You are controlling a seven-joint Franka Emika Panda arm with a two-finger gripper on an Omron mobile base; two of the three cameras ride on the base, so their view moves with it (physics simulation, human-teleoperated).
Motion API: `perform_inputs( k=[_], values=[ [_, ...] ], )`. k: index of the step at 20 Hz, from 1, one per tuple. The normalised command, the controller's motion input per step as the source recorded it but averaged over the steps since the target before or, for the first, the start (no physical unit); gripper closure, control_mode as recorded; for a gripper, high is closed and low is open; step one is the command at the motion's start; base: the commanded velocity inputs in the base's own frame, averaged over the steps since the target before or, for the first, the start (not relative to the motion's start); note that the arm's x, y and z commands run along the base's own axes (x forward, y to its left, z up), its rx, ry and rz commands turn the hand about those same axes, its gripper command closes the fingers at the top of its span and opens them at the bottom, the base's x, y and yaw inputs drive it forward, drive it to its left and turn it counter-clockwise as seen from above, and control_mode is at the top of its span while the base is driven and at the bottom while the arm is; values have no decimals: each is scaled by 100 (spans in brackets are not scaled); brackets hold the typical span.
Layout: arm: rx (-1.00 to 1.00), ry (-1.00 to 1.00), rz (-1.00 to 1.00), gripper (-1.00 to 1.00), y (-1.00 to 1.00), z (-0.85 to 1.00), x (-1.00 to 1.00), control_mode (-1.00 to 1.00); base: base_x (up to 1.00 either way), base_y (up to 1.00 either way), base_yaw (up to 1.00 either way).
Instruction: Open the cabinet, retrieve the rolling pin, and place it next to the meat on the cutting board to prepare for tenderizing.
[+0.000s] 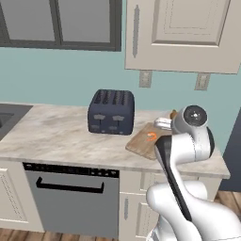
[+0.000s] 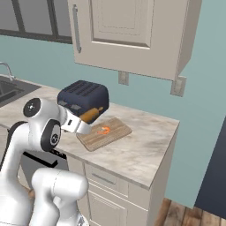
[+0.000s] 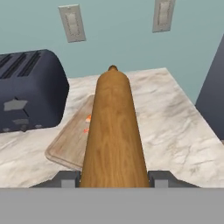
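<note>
My gripper (image 3: 113,179) is shut on the rolling pin (image 3: 113,127), an orange-brown wooden cylinder that points away from the hand, with its far knob up. In the right base view the rolling pin (image 2: 91,114) hangs in the gripper (image 2: 84,122) just above the near-left end of the cutting board (image 2: 112,134). The meat (image 2: 104,129), a small orange piece, lies on the board to the left of the pin in the hand view. The left base view has the cutting board (image 1: 141,141) and the meat (image 1: 151,137) beside my arm, and the pin's tip (image 1: 173,114) peeks out. The cabinet (image 2: 128,31) hangs above.
A dark four-slot toaster (image 2: 83,95) stands just left of the board, close to the hand. Bare marble counter (image 2: 145,145) stretches right of the board to its edge. A sink (image 2: 9,88) lies far left. Two wall outlets (image 3: 71,22) sit behind.
</note>
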Motion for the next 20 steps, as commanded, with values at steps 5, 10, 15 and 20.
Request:
perform_inputs(
  k=[5, 10, 15, 20],
  values=[
    [0, 0, 2, 100, -2, -34, 32, -100, 0, 0, 0],
    [0, 0, 2, 100, -4, -33, 30, -100, 0, 0, 0],
    [0, 2, 1, 100, -2, -27, 27, -100, 0, 0, 0],
    [0, 6, 0, 100, -1, -22, 28, -100, 0, 0, 0]
  ],
)
